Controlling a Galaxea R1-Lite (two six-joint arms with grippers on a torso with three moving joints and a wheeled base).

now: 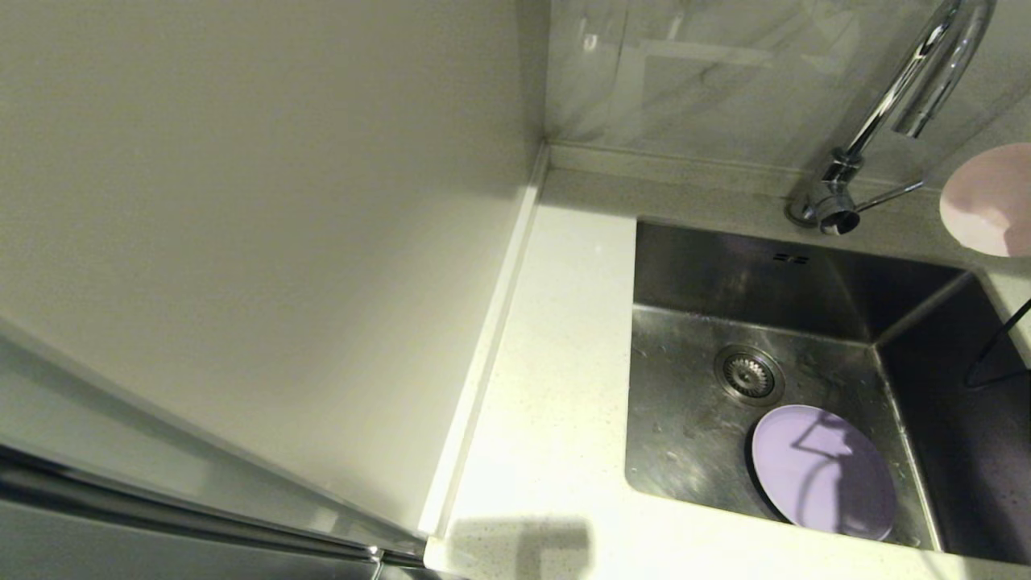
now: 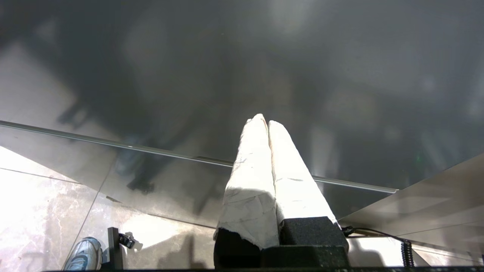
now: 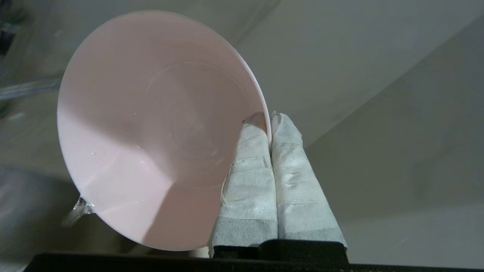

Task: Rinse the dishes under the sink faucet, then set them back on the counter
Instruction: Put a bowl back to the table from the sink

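My right gripper (image 3: 269, 118) is shut on the rim of the pale pink bowl (image 3: 151, 128), one finger inside it and one outside. Water drops cling inside the bowl and a dribble of water (image 3: 75, 213) runs off its low edge. In the head view the pink bowl (image 1: 987, 200) hangs at the far right, beside the spout of the chrome faucet (image 1: 894, 105) and above the sink's (image 1: 685, 403) back right corner. The lilac plate (image 1: 821, 471) lies flat on the sink floor near the drain strainer (image 1: 747, 374). The right gripper itself is out of the head view.
White speckled counter (image 1: 548, 379) runs left of the sink, with a raised rim (image 1: 483, 346) against the beige wall panel. A black cable (image 1: 995, 346) hangs over the sink's right side. My left gripper (image 2: 266, 121) is shut and parked low, away from the sink, over a floor.
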